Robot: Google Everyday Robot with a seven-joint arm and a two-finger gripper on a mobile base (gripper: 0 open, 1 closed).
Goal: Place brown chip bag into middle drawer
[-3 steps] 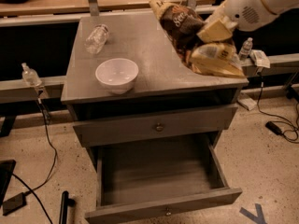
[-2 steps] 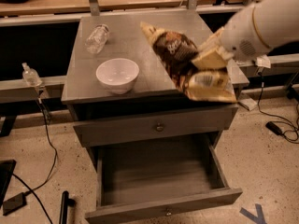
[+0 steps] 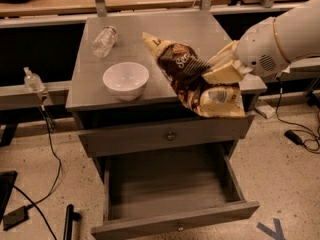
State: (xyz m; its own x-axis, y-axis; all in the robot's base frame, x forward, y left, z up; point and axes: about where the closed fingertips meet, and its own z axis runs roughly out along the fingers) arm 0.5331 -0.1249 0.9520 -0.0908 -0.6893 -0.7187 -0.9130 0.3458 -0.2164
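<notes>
The brown chip bag [image 3: 187, 76], dark brown in the middle with tan-yellow edges and a barcode at its lower end, hangs tilted over the cabinet's front right edge. My gripper [image 3: 218, 68], with tan fingers on a white arm coming in from the right, is shut on the bag's right side and holds it in the air. The middle drawer [image 3: 170, 189] is pulled open below, its grey plank floor bare, with a small knob on its front. The bag is above and slightly right of the drawer's opening.
A white bowl [image 3: 125, 79] and a clear plastic bottle [image 3: 104, 40] lying on its side sit on the grey cabinet top [image 3: 150, 29]. The upper knobbed front [image 3: 167, 135] is closed. Cables run on the floor at left and right.
My gripper has carried the bag leftward and downward, from the cabinet's right rear corner toward its front edge above the open drawer. The bowl and bottle have not moved.
</notes>
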